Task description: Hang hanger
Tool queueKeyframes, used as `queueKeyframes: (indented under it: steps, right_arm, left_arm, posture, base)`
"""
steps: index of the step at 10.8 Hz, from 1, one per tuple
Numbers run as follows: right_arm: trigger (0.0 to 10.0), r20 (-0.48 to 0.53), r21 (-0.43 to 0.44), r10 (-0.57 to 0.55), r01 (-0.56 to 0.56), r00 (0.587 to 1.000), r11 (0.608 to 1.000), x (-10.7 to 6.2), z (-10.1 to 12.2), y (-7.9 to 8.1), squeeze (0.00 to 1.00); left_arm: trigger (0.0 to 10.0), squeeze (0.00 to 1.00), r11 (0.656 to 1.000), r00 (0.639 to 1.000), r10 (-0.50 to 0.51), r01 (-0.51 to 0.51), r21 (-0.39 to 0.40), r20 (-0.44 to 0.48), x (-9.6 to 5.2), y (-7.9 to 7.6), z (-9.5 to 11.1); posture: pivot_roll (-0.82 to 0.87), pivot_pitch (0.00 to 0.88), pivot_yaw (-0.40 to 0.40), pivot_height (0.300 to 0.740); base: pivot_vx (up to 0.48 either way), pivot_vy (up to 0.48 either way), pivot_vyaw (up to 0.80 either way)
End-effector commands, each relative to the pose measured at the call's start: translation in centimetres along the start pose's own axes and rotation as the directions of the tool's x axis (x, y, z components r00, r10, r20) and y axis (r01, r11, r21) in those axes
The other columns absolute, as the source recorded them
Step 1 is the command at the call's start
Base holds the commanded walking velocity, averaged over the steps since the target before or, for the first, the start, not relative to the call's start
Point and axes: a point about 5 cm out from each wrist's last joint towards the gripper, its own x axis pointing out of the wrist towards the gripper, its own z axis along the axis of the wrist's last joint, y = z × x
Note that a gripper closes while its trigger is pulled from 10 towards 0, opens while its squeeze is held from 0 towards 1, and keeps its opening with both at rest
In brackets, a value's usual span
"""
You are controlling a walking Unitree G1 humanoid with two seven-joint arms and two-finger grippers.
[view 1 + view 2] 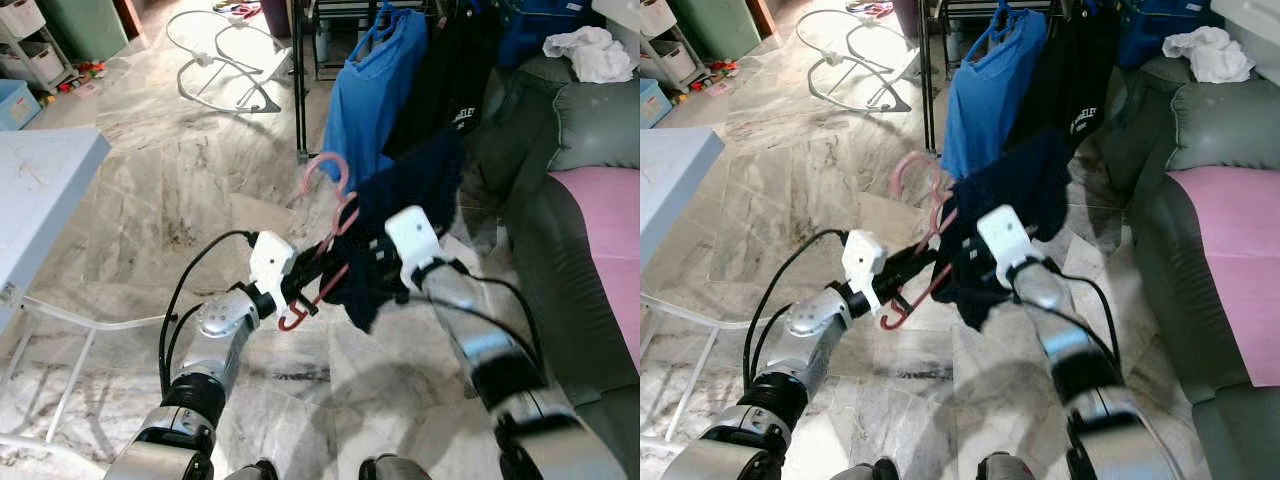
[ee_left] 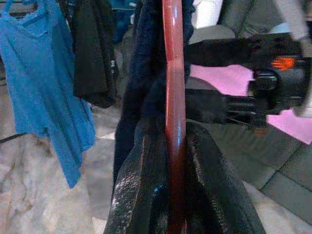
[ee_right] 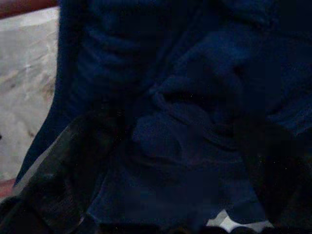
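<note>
A red-pink hanger (image 1: pixel 340 215) carries a dark navy garment (image 1: pixel 410 190) in front of me, above the floor. My left gripper (image 1: pixel 305 290) is shut on the hanger's upper sloping arm, and the red bar (image 2: pixel 174 97) runs between its pads (image 2: pixel 141 185). My right gripper (image 1: pixel 375 265) reaches into the navy garment from the right. Its fingers (image 3: pixel 63 161) stand spread on either side of the bunched cloth (image 3: pixel 185 122). Ahead stands the black clothes rack (image 1: pixel 300 80), with a blue shirt (image 1: pixel 370 90) and a black garment (image 1: pixel 440 70) hanging on it.
A grey sofa (image 1: pixel 580 130) with a pink cushion (image 1: pixel 610 230) and a white cloth (image 1: pixel 590 50) lies on the right. A white table (image 1: pixel 40 190) stands at the left. A white baby bouncer (image 1: pixel 225 60) sits on the marble floor beyond.
</note>
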Motion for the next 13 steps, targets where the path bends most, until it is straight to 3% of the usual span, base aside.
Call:
queueKeyframes:
  steps: [1,6,10,13]
  right_arm:
    - [0.0,-0.034,0.018,-0.017,0.017,0.999,1.0,0.1,-0.6,0.0,0.0]
    - [0.0,-0.035,0.022,-0.151,0.151,0.988,0.988,-0.5,-1.5,-2.4,0.0]
    - [0.0,-0.017,0.03,-0.206,0.206,0.978,0.978,-1.0,-1.7,-3.2,0.0]
    - [0.0,0.054,0.039,-0.265,0.263,0.963,0.964,-1.1,-0.6,-4.4,0.0]
  left_arm:
    - [0.0,0.0,0.999,0.998,-0.038,0.037,0.021,0.052,0.2,-0.3,0.9]
    - [0.0,0.0,0.998,0.997,-0.064,0.064,0.008,0.053,-0.2,-0.6,0.8]
    - [0.0,0.0,0.997,0.997,-0.073,0.073,0.008,0.039,0.0,-0.7,0.7]
    - [0.0,0.0,0.998,0.998,-0.059,0.058,0.013,0.017,-0.1,-0.6,0.3]
  posture:
    - [-0.25,0.16,0.049,0.74]
    - [-0.25,0.158,0.042,0.74]
    - [-0.27,0.16,0.046,0.74]
    - [-0.27,0.158,0.036,0.74]
  base:
    - [0.0,0.0,0.0]
    - [0.0,0.0,0.0]
    - [0.0,0.0,0.0]
    - [0.0,0.0,0.0]
